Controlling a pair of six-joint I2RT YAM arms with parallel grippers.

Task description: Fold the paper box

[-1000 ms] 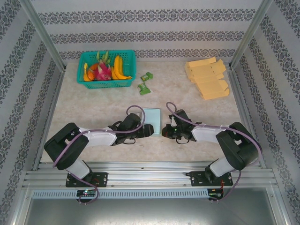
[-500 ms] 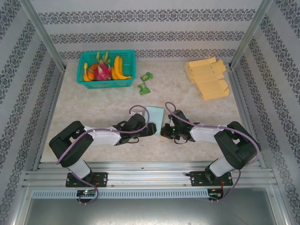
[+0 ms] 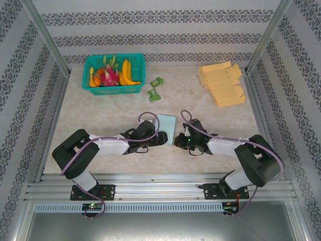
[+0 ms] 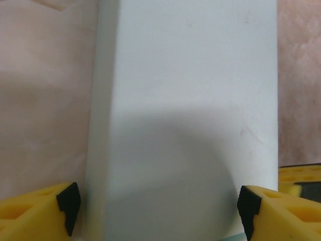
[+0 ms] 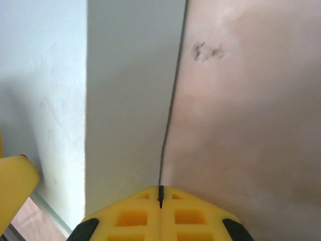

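Your table [image 3: 100, 115] has open room around its middle, where the pale blue paper box [image 3: 166, 125] lies, its long axis running away from the arms. Your left gripper [image 4: 158, 208] stands wide, straddling its near end. Your right gripper [image 5: 160, 197] is pinched closed at its right edge.

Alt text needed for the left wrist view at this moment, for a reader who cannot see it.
A pale paper box runs up the middle of the frame. The left gripper straddles its near end, yellow jaws wide apart at the two bottom corners. Beige table shows on either side of the box.
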